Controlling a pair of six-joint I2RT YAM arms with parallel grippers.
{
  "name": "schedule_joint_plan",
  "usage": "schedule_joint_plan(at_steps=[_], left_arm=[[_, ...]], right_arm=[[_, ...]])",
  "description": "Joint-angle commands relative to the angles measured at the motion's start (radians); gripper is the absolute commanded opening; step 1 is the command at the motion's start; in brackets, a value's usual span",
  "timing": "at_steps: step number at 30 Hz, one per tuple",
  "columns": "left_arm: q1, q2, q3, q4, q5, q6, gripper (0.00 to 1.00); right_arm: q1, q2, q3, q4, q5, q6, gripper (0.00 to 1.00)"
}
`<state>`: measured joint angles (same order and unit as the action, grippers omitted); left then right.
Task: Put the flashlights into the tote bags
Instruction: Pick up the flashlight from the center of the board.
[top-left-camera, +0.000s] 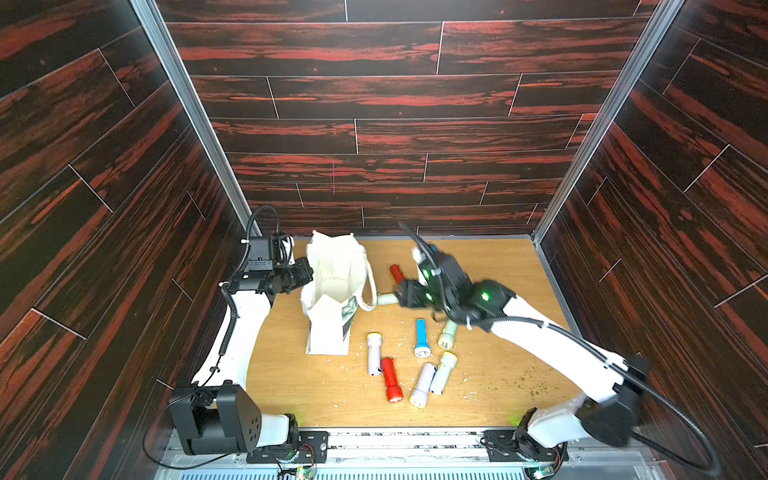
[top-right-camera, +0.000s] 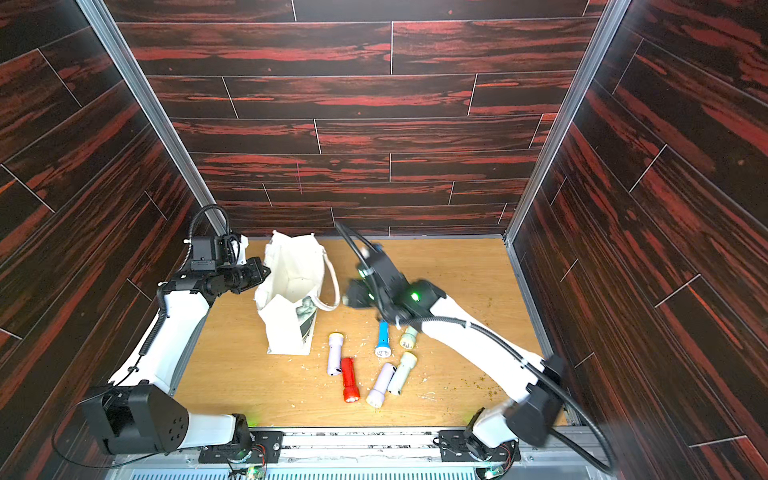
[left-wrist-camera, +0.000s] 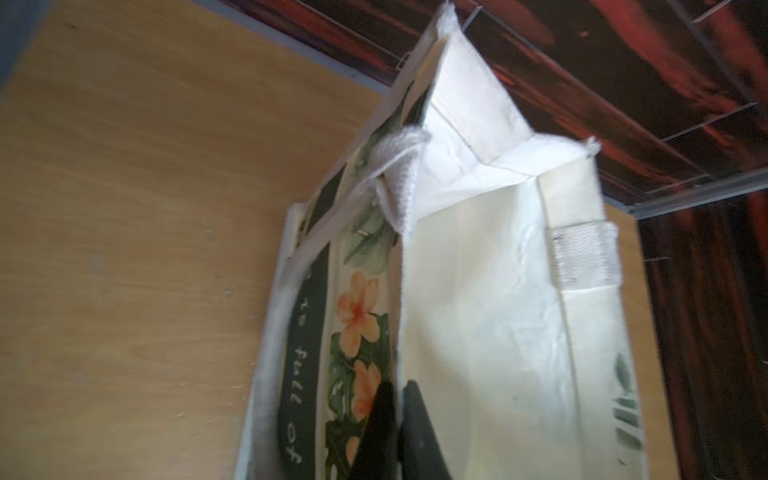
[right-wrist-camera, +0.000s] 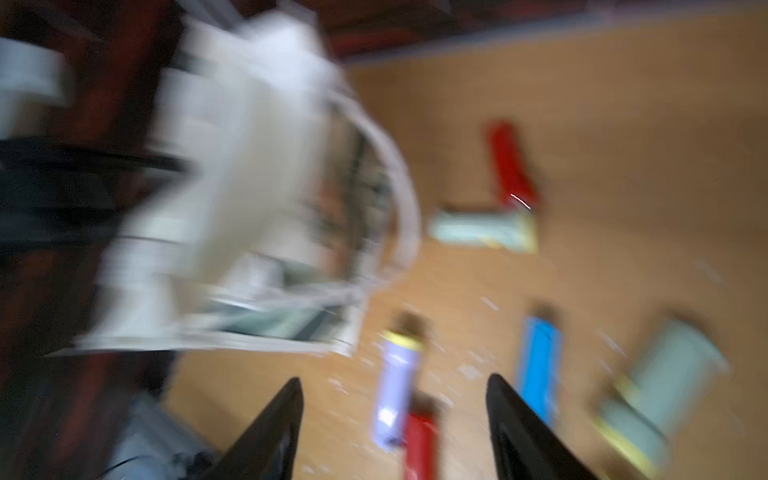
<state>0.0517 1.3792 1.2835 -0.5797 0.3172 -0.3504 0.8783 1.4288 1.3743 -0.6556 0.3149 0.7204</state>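
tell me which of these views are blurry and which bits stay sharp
right wrist view: heavy smear over the tote bag and the blue flashlight, only the open right gripper looks crisp; left wrist view: fairly sharp, the bag's script is readable, left gripper shut on its wall; both top views: table sharp, right arm smeared near its wrist

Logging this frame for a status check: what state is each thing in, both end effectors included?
left end effector: shut on tote bag rim.
right end effector: open, empty.
tote bag: upright, mouth open.
blue flashlight: lying on table.
near red flashlight: lying on table.
far red flashlight: lying on table.
pale flashlights: all lying on table.
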Motion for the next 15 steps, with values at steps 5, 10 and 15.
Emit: schedule_joint_plan(at_steps=[5,10,15], left_arm=[[0.001,-0.014,0.031,-0.069,-0.16,0.04,0.0],[-0.025,-0.01,0.039,-0.099,-0.275,0.054,0.0],[-0.051,0.0,0.046,-0.12,-0.369,0.066,0.0]], right_arm=[[-0.139,-0.147,-0.342,-0.093,0.025,0.255,0.66],[-0.214,-0.093,-0.442,-0.01,-0.078,0.276,0.66],[-0.242,-0.015,-0.445,0.045,-0.102,0.266,0.66]])
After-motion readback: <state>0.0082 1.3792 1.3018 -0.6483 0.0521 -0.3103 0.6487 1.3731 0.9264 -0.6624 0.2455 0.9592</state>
